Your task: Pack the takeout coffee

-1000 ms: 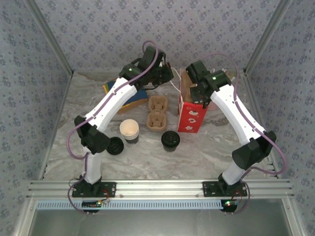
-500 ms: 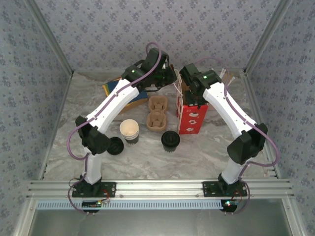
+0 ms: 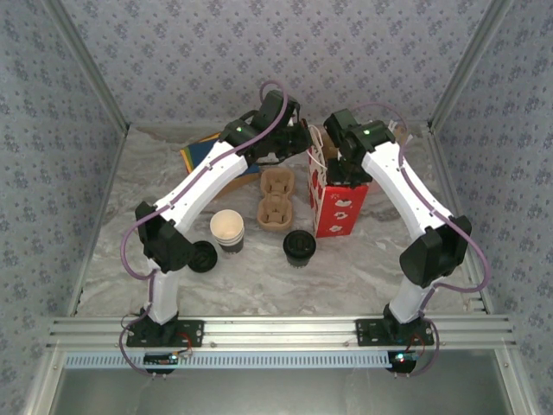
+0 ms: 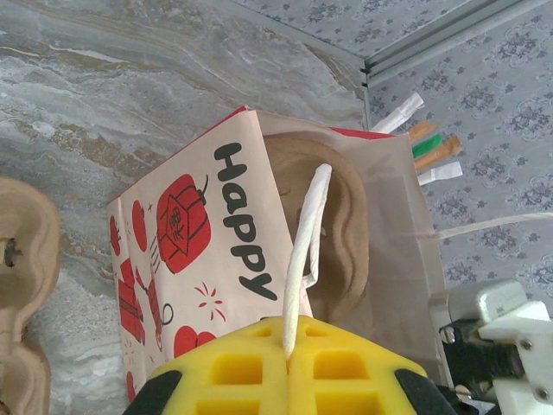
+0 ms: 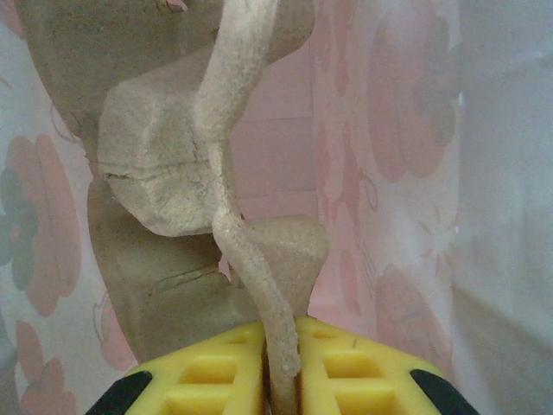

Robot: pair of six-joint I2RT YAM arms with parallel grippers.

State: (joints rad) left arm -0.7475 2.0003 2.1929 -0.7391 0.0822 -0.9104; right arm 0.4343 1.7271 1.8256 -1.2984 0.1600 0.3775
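Observation:
The takeout coffee (image 3: 299,246), a small cup under a black lid, stands on the table in front of the red paper bag (image 3: 338,207). My left gripper (image 3: 304,145) is shut on the bag's white handle (image 4: 304,251) and holds the mouth apart. The bag (image 4: 199,251) reads "Happy" on its side. My right gripper (image 3: 335,171) reaches into the bag, shut on the rim of a brown pulp cup carrier (image 5: 173,173). That carrier (image 4: 346,207) stands on edge inside the bag.
A second pulp carrier (image 3: 276,199) lies left of the bag. A lidless paper cup (image 3: 227,228) and a loose black lid (image 3: 203,257) sit front left. A blue and yellow packet (image 3: 200,154) lies at the back. Straws (image 4: 428,143) lie behind the bag.
My right gripper has swung left and lowered the carrier into the bag. My left gripper has shifted right with the handle.

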